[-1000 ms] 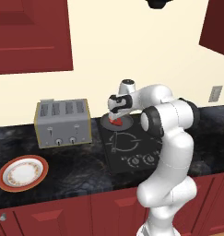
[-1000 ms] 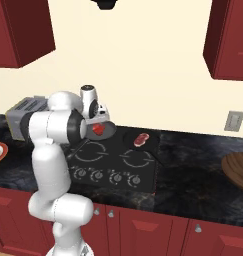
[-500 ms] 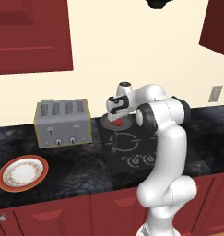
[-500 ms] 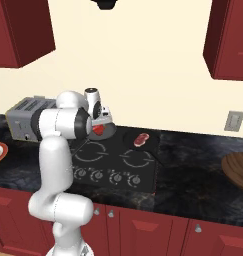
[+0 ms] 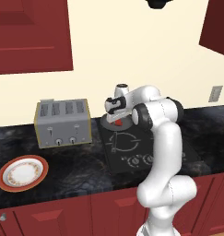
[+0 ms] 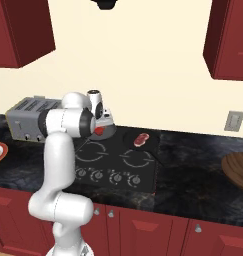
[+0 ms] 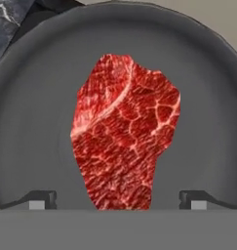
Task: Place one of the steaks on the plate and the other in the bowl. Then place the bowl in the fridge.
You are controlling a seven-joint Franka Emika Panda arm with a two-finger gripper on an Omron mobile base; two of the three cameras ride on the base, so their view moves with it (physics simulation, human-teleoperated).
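**Gripper over the steak in the pan**

Where you look along the hand, a red marbled steak (image 7: 126, 139) lies flat in the grey frying pan (image 7: 32, 122), and its near end runs down between the two finger tips (image 7: 42, 199), which stand wide apart on either side of it. The gripper (image 5: 114, 115) is open and holds nothing. Your arm reaches forward over the cooktop (image 6: 115, 162), elbow bent, hand tilted down at the pan (image 5: 120, 122) on the rear burner. The second steak (image 6: 141, 139) rests on the cooktop to the right (well apart from the hand). The plate (image 5: 22, 173) sits on the counter left of the toaster (image 5: 62, 122); the wooden bowl (image 6: 238, 170) is far right.
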